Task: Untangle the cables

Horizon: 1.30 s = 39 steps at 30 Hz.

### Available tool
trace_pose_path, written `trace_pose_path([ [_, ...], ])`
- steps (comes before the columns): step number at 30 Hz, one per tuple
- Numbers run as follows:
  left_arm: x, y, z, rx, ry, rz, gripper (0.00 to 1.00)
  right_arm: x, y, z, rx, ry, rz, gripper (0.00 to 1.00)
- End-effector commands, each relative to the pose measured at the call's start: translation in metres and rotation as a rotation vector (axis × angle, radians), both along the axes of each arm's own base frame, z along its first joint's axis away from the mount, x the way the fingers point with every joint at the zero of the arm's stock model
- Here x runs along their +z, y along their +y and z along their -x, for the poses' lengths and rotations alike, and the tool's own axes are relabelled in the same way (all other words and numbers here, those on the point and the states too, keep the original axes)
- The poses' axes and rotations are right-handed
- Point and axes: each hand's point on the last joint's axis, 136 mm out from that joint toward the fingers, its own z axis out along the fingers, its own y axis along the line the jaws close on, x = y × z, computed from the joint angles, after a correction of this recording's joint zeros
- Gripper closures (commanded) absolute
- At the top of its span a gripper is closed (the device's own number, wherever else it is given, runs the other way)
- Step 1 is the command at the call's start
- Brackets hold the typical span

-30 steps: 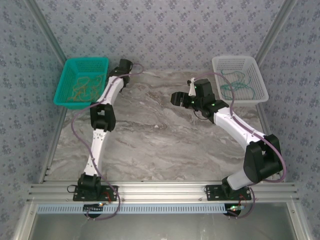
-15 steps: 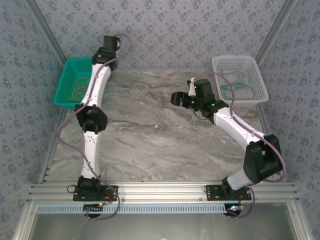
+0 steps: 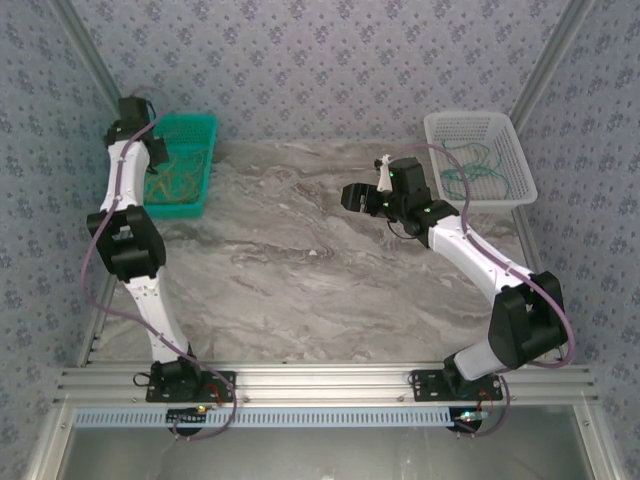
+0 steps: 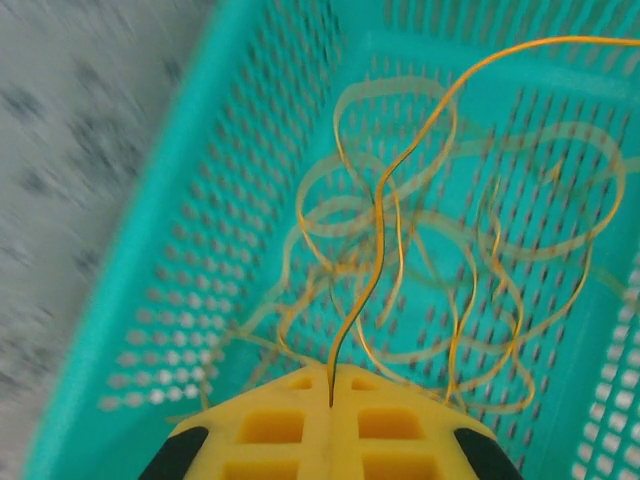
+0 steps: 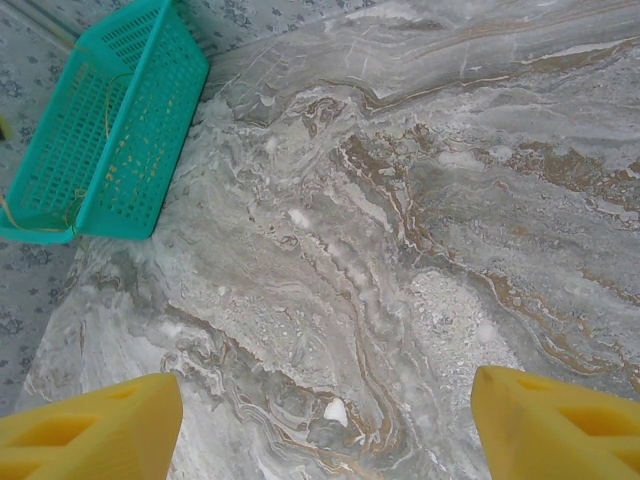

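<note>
In the left wrist view, we see the left tool (image 4: 331, 388) with its two yellow fingers (image 4: 270, 425) pressed together, pinching one thin orange cable (image 4: 400, 170) in the seam between them. The strand rises from the tips, bends, and sweeps up and right to the top edge of the view. Beneath it, blurred, lies a loose heap of orange-tan cables (image 4: 470, 300) in loops on the perforated floor of the teal basket (image 4: 190, 260). We cannot tell whether the held strand touches that heap.

From above, we see the left arm reaching to the far left corner, its wrist over the left part of the teal basket (image 3: 195, 125), with the orange-tan cables (image 3: 172, 185) lying inside it.

The right tool (image 3: 355, 195) hangs over the middle of the far half of the marbled surface (image 3: 300, 290). In its own wrist view the right tool (image 5: 325, 425) has its yellow fingers (image 5: 90, 425) standing wide apart at the bottom corners, with nothing between them and bare surface (image 5: 400, 230) below. The teal basket (image 5: 100, 130) sits well away at the upper left of that view.

At the far right corner stands a white basket (image 3: 470, 117), just beside the right arm, holding dark green cables (image 3: 470, 177) in loose curls.
</note>
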Motion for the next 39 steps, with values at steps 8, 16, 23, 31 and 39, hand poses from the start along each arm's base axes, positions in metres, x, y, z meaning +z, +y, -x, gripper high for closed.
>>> trace_pose_path([
  [8,-0.010,-0.012,0.010,0.023,-0.003,0.017,0.52,0.007,0.003,0.002,0.023,-0.022,0.022,0.22],
  [16,0.080,-0.016,0.054,0.111,-0.218,-0.033,0.12,0.003,-0.005,0.001,-0.001,-0.023,0.057,0.21],
  [23,0.089,-0.044,0.145,0.192,-0.424,-0.001,0.01,0.013,-0.036,0.005,-0.030,-0.173,0.255,0.09],
  [31,0.025,-0.088,0.209,0.032,-0.657,0.013,0.01,-0.010,-0.154,0.033,-0.422,-0.301,0.569,0.06],
  [39,-0.025,-0.110,0.198,-0.175,-0.667,-0.040,0.01,-0.074,-0.251,0.058,-0.672,-0.245,0.635,0.00],
])
